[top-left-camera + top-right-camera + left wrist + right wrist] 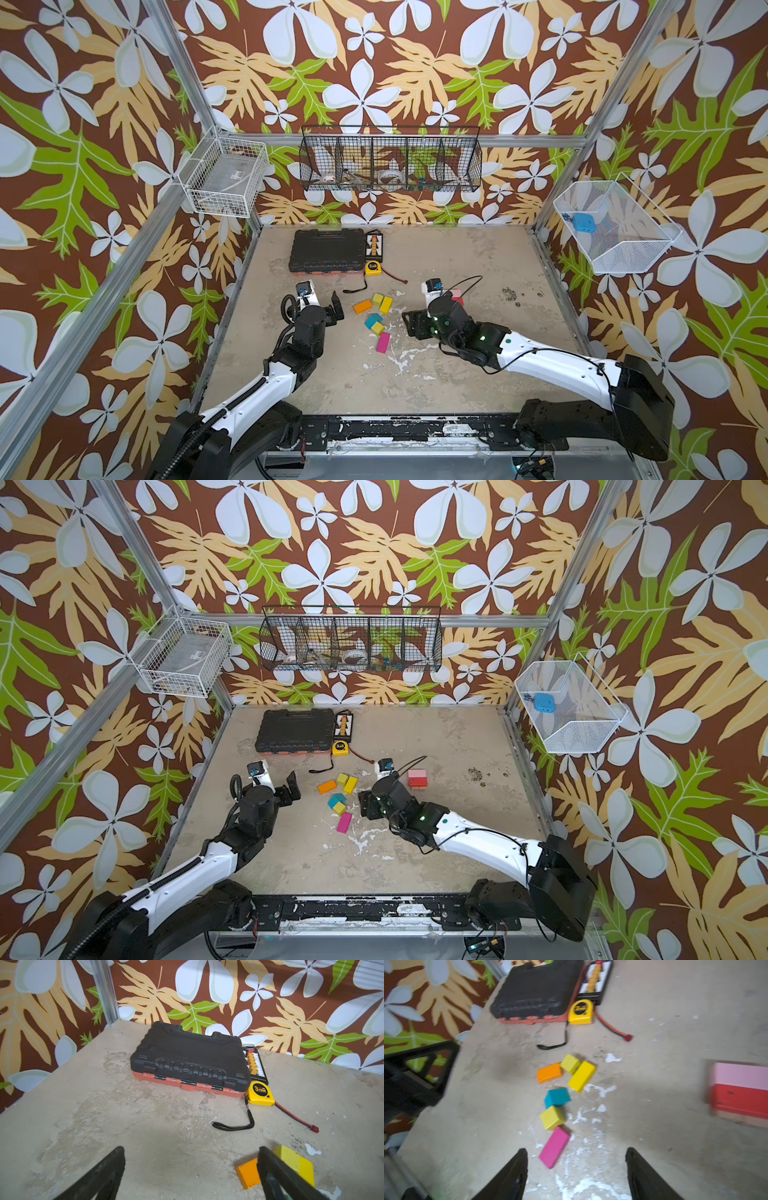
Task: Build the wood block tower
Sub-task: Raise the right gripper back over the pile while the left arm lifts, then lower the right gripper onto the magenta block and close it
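Loose wood blocks lie mid-table in both top views: an orange brick, a yellow cube, a yellow brick, a teal wedge, another yellow cube and a magenta brick. The tower is a pink and a red brick on a tan base, right of them. My left gripper hangs open and empty left of the orange brick. Hovering open and empty, my right gripper is just short of the magenta brick, between the loose blocks and the tower.
A black tool case, a connector board, a yellow tape measure with a black strap and a red wire lie at the back. Wire baskets hang on the walls.
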